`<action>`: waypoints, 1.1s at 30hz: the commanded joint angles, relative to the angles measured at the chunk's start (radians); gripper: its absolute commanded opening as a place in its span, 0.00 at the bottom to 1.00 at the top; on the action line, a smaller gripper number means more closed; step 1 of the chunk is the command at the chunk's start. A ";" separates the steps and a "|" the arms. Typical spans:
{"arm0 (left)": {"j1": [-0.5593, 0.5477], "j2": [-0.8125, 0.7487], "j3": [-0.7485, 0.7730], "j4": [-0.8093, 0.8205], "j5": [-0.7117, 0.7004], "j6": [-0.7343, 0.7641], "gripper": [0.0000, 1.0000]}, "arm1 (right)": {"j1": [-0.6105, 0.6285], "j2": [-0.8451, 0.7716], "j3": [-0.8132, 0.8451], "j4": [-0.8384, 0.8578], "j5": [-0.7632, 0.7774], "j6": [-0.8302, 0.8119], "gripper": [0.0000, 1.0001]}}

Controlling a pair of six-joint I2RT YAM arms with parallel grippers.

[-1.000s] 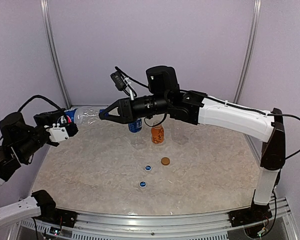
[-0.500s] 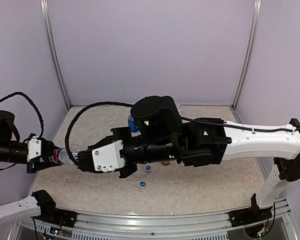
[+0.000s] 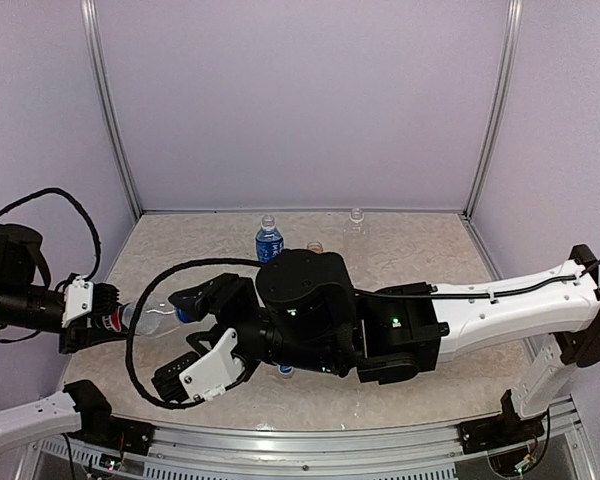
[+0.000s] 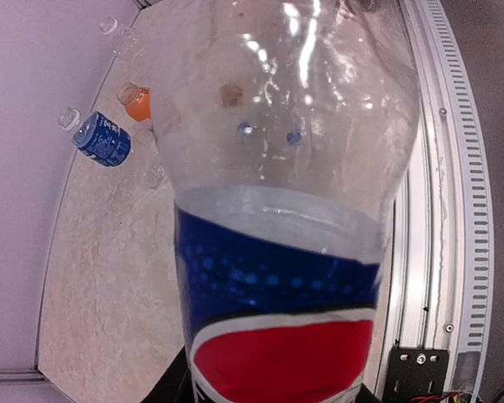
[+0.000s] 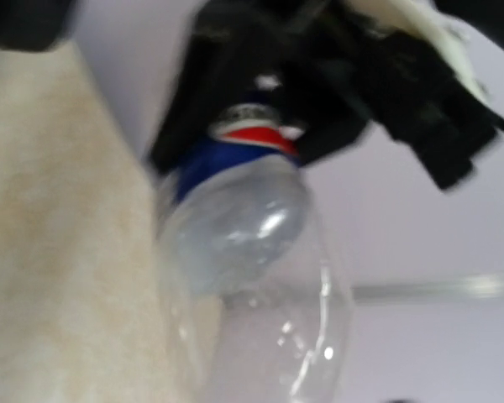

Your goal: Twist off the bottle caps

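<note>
At the table's left edge, the left gripper (image 3: 105, 320) clamps a Pepsi-labelled bottle (image 3: 152, 318) level, neck between the right gripper's (image 3: 192, 335) wide-spread jaws, its cap apparently the last remaining, while the blue-labelled bottle (image 3: 268, 240), orange bottle (image 4: 136, 102) and clear bottle (image 3: 356, 215) behind look uncapped.

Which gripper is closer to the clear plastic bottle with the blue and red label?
Left: the left gripper clamps the bottle at its label. The right gripper, open, flanks its neck; contact unclear.

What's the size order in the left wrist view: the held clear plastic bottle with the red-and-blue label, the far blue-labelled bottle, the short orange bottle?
1. Held clear plastic bottle with the red-and-blue label, inflated by nearness to the camera.
2. Far blue-labelled bottle.
3. Short orange bottle, somewhat smaller.
</note>
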 commanded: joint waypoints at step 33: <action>-0.029 -0.101 -0.390 1.057 -0.578 0.500 0.27 | -0.468 0.120 0.270 0.025 -0.676 1.861 0.65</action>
